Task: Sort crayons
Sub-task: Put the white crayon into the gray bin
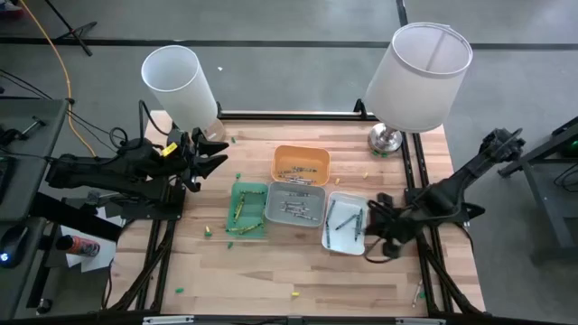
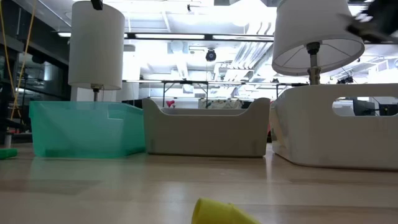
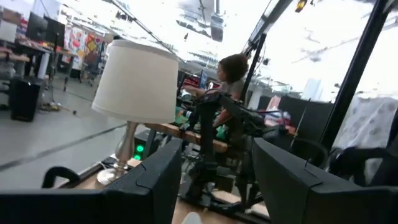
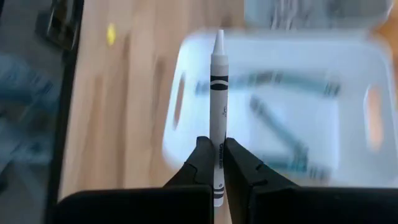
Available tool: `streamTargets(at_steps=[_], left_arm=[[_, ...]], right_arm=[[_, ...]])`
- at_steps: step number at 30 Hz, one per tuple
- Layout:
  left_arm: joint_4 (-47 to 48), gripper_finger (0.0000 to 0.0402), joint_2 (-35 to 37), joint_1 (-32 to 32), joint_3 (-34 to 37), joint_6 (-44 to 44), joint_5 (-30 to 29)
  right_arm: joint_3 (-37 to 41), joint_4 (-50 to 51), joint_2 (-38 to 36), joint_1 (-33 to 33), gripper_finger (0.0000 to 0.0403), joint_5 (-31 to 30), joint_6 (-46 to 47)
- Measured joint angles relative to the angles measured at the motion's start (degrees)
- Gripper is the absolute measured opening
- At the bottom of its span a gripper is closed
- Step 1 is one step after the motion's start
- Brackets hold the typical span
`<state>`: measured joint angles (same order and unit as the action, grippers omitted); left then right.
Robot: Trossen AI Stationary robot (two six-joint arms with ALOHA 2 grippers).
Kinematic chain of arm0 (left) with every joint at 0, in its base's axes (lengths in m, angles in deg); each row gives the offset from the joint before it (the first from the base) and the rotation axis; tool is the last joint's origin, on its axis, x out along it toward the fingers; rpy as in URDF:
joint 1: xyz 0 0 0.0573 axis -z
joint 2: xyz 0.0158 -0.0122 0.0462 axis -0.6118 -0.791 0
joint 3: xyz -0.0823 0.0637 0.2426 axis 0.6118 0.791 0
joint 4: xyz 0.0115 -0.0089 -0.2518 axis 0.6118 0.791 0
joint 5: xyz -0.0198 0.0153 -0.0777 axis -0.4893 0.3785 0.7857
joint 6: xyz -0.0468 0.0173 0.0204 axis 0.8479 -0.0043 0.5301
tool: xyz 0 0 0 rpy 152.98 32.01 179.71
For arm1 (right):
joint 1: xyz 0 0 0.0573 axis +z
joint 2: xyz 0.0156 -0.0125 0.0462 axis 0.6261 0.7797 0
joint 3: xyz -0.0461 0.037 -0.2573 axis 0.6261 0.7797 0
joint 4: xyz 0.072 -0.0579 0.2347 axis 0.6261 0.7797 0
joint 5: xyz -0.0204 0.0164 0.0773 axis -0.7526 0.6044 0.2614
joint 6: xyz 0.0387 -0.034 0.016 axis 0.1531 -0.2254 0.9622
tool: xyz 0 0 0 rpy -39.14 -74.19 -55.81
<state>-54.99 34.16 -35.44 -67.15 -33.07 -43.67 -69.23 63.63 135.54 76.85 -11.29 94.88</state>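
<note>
Right claw point(image 4: 219, 163) pinching a white crayon point(image 4: 217, 93), tip out over the white tray point(image 4: 186, 81) with dark teal crayons point(image 4: 273, 127) inside. Seen from above, right claw point(image 1: 379, 236) just beside that white tray point(image 1: 330, 240) near the surface's right edge. Left claw point(image 1: 212, 153) up by the left lamp point(image 1: 179, 83), fingers point(image 3: 155, 180) spread, clutching nothing. 4 trays clustered mid-surface point(image 1: 271, 271): orange tray point(image 1: 301, 155), green tray point(image 1: 237, 188), grey tray point(image 1: 273, 215), white one. Stray bits scattered on the wood, a yellow crayon point(image 1: 293, 293) near the front edge. 2nd lamp point(image 1: 417, 63) at the right rear corner. Beyond: a bright workshop, ceiling lights, a person point(image 3: 231, 70) seated in the background.
</note>
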Motion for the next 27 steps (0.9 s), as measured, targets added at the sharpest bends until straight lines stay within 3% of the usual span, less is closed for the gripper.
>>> streamTargets(at_steps=[3, 8, 13, 16, 19, 27], left_arm=[[0.5, 0.0184, -0.5, 0.0, 0.0, -2.8, -0.2], [0.5, 0.0184, -2.1, 0.0, 0.0, -4.2, -1.0], [0.2, 0.0184, -4.0, 0.0, 0.0, -4.1, -1.5], [0.0, 0.0184, -5.3, 0.0, 0.0, -2.2, -1.4], [0.0, 0.0184, -7.0, 0.0, 0.0, -0.5, -0.9], [-1.5, 0.0184, -9.2, 0.0, 0.1, -0.2, 1.8]], right_arm=[[0.0, -8.7, 4.1, -5.1, 0.0001, -2.2, -6.8], [0.0, -34.3, 12.5, -14.1, 0.0001, -3.6, -20.4], [0.0, -65.2, 19.2, -22.1, 0.0001, -1.3, -31.4], [0.0, -77.6, 21.7, -25.9, 0.0001, 1.0, -33.2], [0.0, -82.1, 22.7, -28.4, 0.0001, 2.9, -33.3], [0.0, -81.2, 22.4, -29.5, 0.0000, 4.7, -31.9]])
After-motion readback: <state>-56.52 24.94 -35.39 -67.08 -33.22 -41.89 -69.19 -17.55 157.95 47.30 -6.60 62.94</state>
